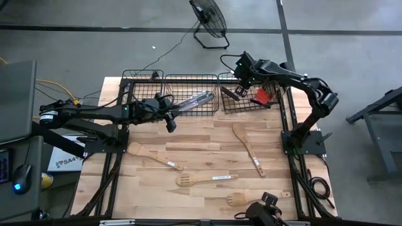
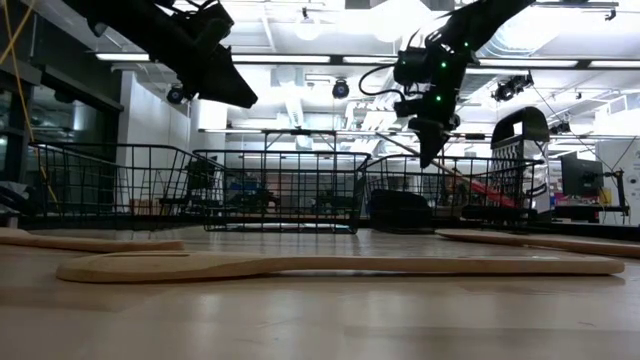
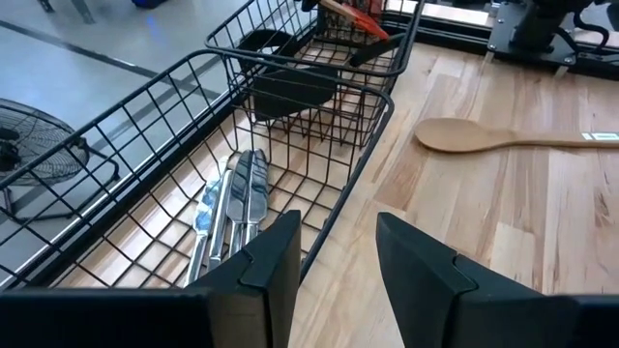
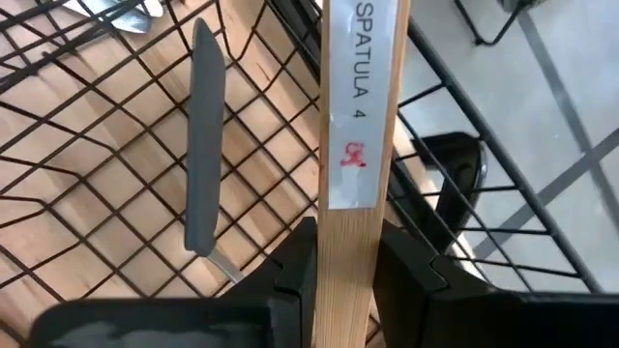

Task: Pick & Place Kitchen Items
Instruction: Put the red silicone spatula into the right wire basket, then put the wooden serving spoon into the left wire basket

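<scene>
The right gripper (image 4: 343,256) grasps a wooden spatula handle (image 4: 360,106) (labelled "SPATULA 4") above the right basket (image 1: 248,103). The left gripper (image 3: 334,261) hangs released, holding nothing, beside the middle basket (image 3: 319,208) of silver cutlery (image 3: 232,208).

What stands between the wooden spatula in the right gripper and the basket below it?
Nothing visible. The right gripper holds the wooden spatula by its handle, already above the right basket, whose top is open.

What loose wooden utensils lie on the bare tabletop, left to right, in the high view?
Wooden spoon → slotted spatula → long wooden spoon → slotted turner at the near edge.
</scene>
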Controlling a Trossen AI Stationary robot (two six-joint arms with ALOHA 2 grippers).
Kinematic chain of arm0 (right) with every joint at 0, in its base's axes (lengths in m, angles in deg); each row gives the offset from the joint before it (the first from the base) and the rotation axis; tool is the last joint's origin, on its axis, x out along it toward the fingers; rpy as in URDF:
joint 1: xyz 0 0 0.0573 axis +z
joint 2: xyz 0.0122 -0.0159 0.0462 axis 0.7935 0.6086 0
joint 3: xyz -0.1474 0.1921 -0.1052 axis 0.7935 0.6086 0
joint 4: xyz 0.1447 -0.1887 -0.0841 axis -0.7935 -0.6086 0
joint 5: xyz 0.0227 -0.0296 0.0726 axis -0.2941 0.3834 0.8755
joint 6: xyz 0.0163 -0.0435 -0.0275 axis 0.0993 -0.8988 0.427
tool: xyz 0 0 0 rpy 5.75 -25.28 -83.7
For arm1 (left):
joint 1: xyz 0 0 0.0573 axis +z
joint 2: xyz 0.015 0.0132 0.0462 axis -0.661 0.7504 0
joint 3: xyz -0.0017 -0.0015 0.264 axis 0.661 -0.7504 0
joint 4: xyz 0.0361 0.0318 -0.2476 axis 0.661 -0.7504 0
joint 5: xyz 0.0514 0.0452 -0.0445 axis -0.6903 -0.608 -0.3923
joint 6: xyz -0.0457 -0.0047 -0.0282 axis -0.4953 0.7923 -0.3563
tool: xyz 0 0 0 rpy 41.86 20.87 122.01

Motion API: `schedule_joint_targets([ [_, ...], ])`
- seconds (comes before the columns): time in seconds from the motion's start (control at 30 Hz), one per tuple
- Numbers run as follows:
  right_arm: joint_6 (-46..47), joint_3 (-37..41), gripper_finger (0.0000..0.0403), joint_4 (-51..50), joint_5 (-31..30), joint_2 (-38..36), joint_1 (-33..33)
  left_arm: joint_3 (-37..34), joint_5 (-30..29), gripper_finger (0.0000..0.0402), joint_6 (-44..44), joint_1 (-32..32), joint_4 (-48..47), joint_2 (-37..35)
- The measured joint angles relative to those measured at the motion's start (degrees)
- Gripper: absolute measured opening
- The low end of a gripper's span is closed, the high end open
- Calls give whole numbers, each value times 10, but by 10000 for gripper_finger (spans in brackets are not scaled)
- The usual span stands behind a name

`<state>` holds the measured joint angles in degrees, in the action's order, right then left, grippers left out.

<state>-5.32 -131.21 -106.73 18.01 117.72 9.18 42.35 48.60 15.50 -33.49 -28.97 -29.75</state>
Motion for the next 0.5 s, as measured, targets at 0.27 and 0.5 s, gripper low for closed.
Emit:
schedule_joint_targets([
  [0.27,-16,0,119,6,-1,0,1,0,0,133,0,0,0,0],
  [0.5,-6,0,132,6,-6,-15,2,0,0,133,0,0,-3,0],
])
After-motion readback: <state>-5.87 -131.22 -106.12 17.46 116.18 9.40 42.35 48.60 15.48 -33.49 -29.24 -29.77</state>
